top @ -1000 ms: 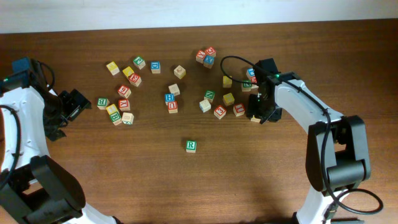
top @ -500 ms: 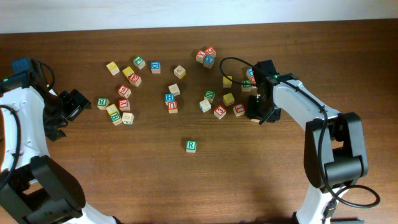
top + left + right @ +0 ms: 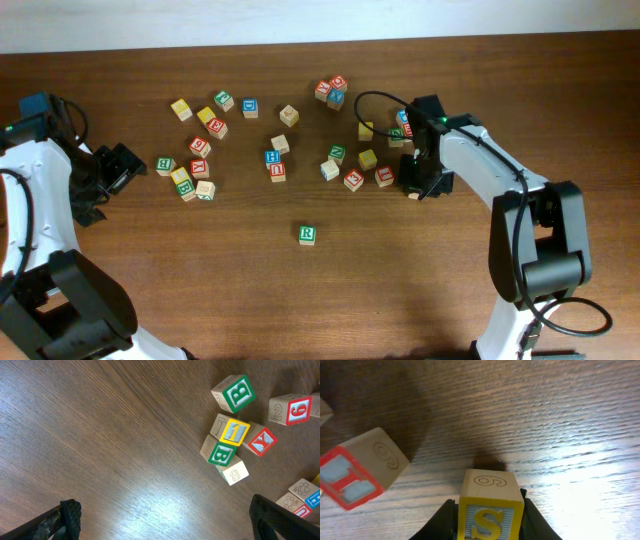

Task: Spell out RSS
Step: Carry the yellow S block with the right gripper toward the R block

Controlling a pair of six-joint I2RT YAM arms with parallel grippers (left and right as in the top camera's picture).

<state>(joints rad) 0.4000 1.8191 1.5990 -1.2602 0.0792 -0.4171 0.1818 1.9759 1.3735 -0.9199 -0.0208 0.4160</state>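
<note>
The green-and-white R cube (image 3: pixel 307 234) sits alone on the table in front of the scattered pile. A yellow S cube (image 3: pixel 489 512) with a 6 on its upper wooden face stands on the wood. My right gripper (image 3: pixel 490 521) is shut on it, one black finger against each side. From overhead that gripper (image 3: pixel 413 184) is at the pile's right edge and mostly hides the cube. Other yellow cubes (image 3: pixel 367 158) lie nearby, letters unreadable. My left gripper (image 3: pixel 115 170) is open at the far left over bare wood, with nothing between its fingers (image 3: pixel 68 519).
Several red, blue, green and plain cubes are scattered across the table's far half. A red-faced cube (image 3: pixel 357 471) lies just left of the S cube. Green B cubes (image 3: pixel 237 393), a yellow cube (image 3: pixel 233 431) and a red Y cube (image 3: pixel 261 441) lie ahead of the left gripper.
The right gripper's jaws have closed in on the S cube, and the arm has shifted slightly. The left arm has not moved.
</note>
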